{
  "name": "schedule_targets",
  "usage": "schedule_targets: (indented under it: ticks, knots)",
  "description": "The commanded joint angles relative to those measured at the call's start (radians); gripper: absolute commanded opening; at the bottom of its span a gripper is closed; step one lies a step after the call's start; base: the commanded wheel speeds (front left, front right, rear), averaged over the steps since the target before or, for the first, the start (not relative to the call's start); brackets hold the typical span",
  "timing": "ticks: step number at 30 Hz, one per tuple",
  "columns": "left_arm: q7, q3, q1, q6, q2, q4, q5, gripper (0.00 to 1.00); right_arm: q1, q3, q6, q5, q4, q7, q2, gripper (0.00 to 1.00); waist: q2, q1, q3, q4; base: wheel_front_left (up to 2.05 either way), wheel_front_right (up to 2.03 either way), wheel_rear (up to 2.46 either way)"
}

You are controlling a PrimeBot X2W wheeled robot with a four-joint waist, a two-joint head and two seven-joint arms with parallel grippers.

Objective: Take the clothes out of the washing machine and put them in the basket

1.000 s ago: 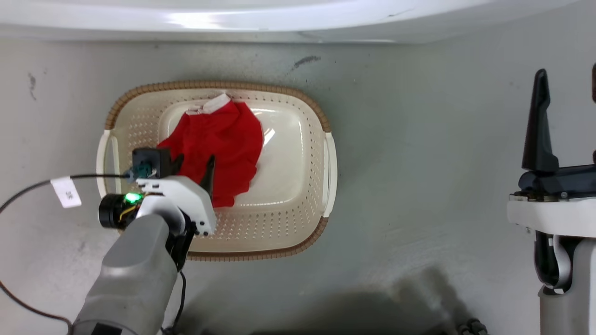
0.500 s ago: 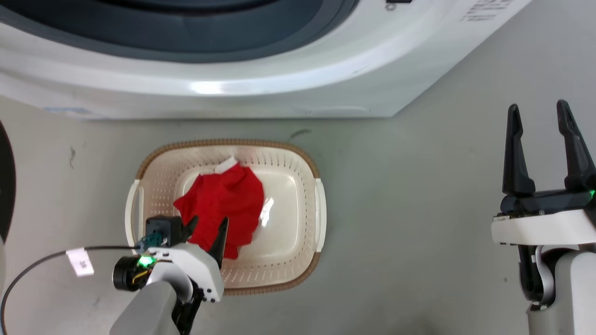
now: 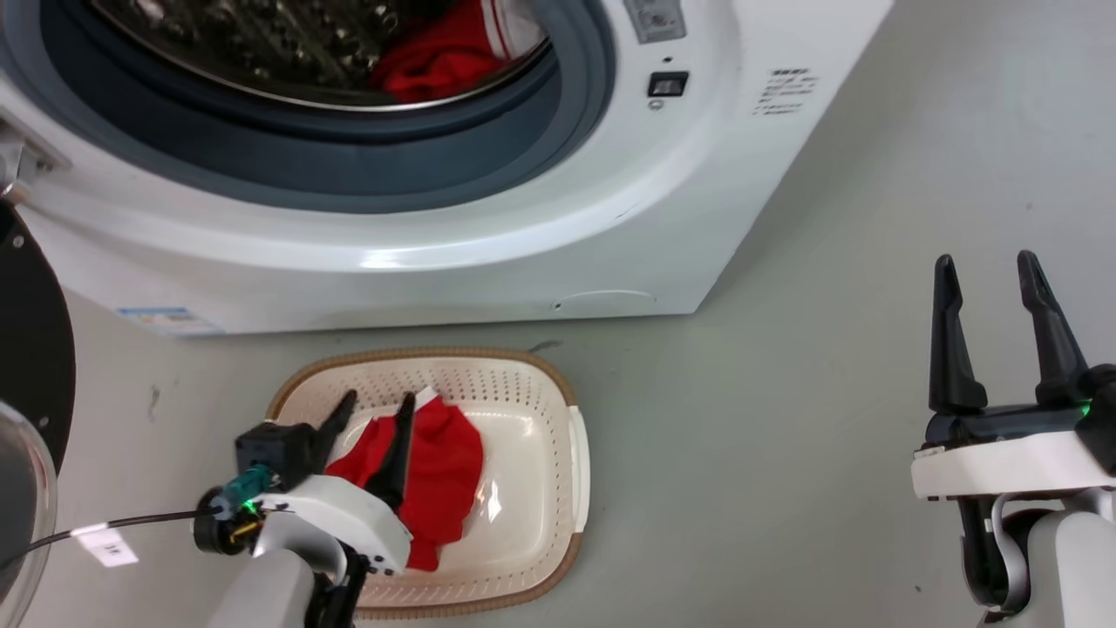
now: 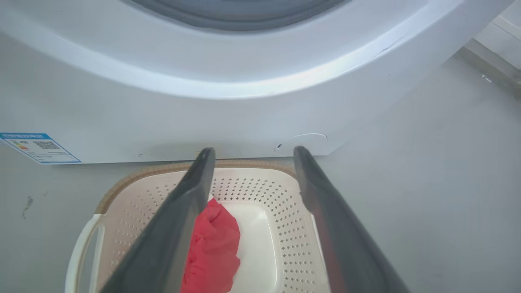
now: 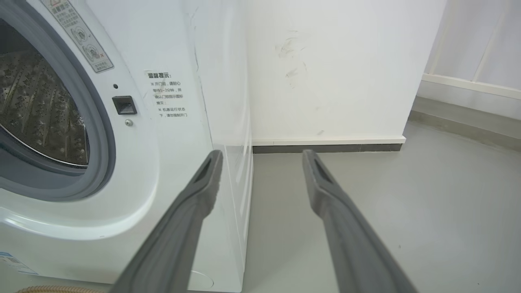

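Left gripper [image 3: 377,408] spread, empty, over basket [image 3: 579,453] at 7 o'clock; one red garment [image 3: 445,471] inside. Right gripper [image 3: 983,262] also spread, empty, 4 o'clock. Washer [image 3: 523,253] at 12, more clothes [image 3: 440,65] in drum [image 3: 261,44]. Risk: reach snags gasket [image 3: 575,96] or drags fabric onto floor [image 3: 785,436].

1. A white painted wall [image 5: 346,61] stands plain and upright.
2. Faint grey scuff marks [image 5: 291,51] sit on the upper part of the wall.
3. A dark skirting strip [image 5: 366,148] runs along the wall's foot, under a thin white ledge.
4. A smooth grey floor [image 5: 407,211] spreads out from the wall's foot.
5. A pale barred frame [image 5: 472,87] stands just past the wall's right corner, over a low grey kerb [image 5: 464,124].
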Motion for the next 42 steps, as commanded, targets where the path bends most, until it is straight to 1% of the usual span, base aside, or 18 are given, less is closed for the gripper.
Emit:
schedule_targets:
  ticks: [1,4,6,8,11,14,20,23,28,30,33,36,40,42]
  knots:
    - [-0.003,0.017,0.018,0.001,0.009,-0.039,0.013,1.0,0.016,0.002,-0.001,0.014,0.005,-0.002,-0.001,1.0,-0.0001,0.0002,-0.031,-0.027,0.0,0.0,0.0]
    - [-0.003,0.043,0.026,0.001,0.026,-0.107,0.03,1.0,0.023,0.007,-0.001,0.037,0.015,-0.002,-0.001,1.0,-0.0001,0.0002,-0.046,-0.052,0.0,0.0,0.0]
    - [-0.003,0.051,0.027,0.001,0.046,-0.135,0.039,1.0,0.028,0.022,-0.001,0.048,0.021,-0.002,0.0,1.0,-0.0001,0.0002,-0.053,-0.073,0.0,0.0,0.0]
    - [-0.003,0.056,0.007,0.001,0.068,-0.157,0.043,1.0,0.032,0.029,-0.001,0.065,0.021,-0.002,-0.001,1.0,-0.0001,0.0002,-0.052,-0.093,0.0,0.0,0.0]
    - [0.001,0.056,-0.044,0.001,0.099,-0.177,0.021,1.0,0.032,0.04,-0.001,0.083,0.016,-0.002,-0.001,1.0,-0.0001,0.0002,-0.033,-0.12,0.0,0.0,0.0]
    - [0.055,0.051,-0.115,0.001,0.142,-0.196,0.015,1.0,0.025,0.045,-0.001,0.092,0.011,-0.002,0.0,1.0,-0.0001,0.0002,0.003,-0.143,0.0,0.0,0.0]
    - [0.218,0.037,-0.322,0.001,0.246,-0.186,0.004,1.0,-0.006,0.052,-0.001,0.119,0.002,-0.002,0.0,1.0,-0.0001,0.0002,0.107,-0.192,0.0,0.0,0.0]
    - [0.292,0.029,-0.442,0.001,0.318,-0.17,-0.005,1.0,-0.024,0.067,-0.001,0.142,-0.007,-0.002,0.0,1.0,-0.0001,0.0002,0.178,-0.222,0.0,0.0,0.0]
    - [0.419,-0.026,-0.633,0.001,0.425,-0.139,-0.021,1.0,-0.048,0.097,-0.001,0.181,-0.016,-0.002,0.0,1.0,-0.0001,0.0002,0.28,-0.271,0.0,0.0,0.0]
    - [0.473,-0.045,-0.725,0.001,0.456,-0.127,-0.016,1.0,-0.062,0.1,-0.001,0.199,-0.022,-0.002,0.0,1.0,-0.0001,0.0002,0.326,-0.283,0.0,0.0,0.0]
    - [0.58,-0.072,-0.836,0.001,0.479,-0.103,-0.028,1.0,-0.068,0.114,-0.001,0.221,-0.025,-0.002,0.0,1.0,-0.0001,0.0002,0.376,-0.308,0.0,0.0,0.0]
    - [0.72,-0.076,-0.965,0.001,0.497,-0.069,-0.055,1.0,-0.08,0.134,-0.001,0.244,-0.03,-0.002,0.0,1.0,-0.0001,0.0002,0.417,-0.336,0.0,0.0,0.0]
    - [0.871,-0.076,-1.116,0.022,0.479,-0.023,-0.069,1.0,-0.089,0.155,-0.001,0.271,-0.037,-0.002,0.0,1.0,-0.0001,0.0002,0.456,-0.363,0.0,0.0,0.0]
    - [0.939,-0.095,-1.196,0.019,0.474,0.02,-0.058,1.0,-0.1,0.161,-0.001,0.285,-0.04,-0.002,0.0,1.0,-0.0001,0.0002,0.479,-0.375,0.0,0.0,0.0]
